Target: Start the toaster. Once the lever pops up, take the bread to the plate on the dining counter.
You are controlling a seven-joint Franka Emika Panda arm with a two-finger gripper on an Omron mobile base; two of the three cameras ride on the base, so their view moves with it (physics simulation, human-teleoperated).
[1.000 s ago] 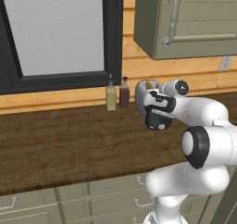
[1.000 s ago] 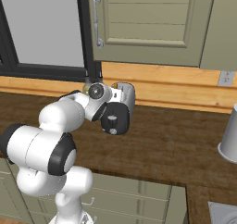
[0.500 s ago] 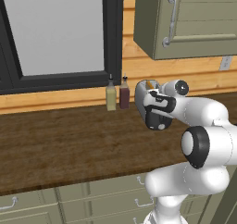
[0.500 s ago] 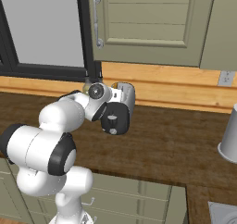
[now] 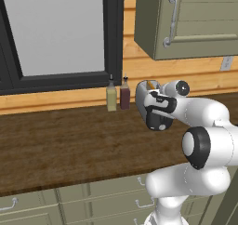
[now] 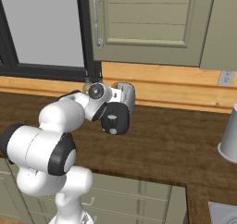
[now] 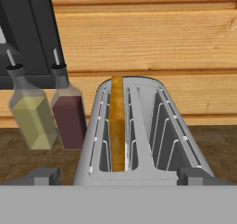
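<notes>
Looking from the left base view, most of the toaster (image 5: 145, 90) is hidden behind the robot's hand; just a rounded silver shoulder with a sliver of tan at its top peeks out. It stands on the wood-topped counter (image 5: 69, 140) near the far wall, just right of a pale yellow bottle (image 5: 111, 97) and a dark red bottle (image 5: 125, 94). The gripper's tips cannot be made out here, since the hand blocks them.

From the right base view, the toaster (image 6: 127, 96) again shows only as a grey curved edge past the dark hand. A grey cylindrical pot (image 6: 230, 138) is cut off at the right edge of the counter.

In the hand view, the toaster (image 7: 88, 149) is seen from above, its near end cut off at the bottom. It has two long slots with wire guides; the bread (image 7: 117, 126) stands edge-up in the left slot, showing a brown crust. The gripper (image 7: 118, 176) hangs just over the near end, its jaws spread wide, one tip left of the body and the other in front of its right side, clasping nothing.
</notes>
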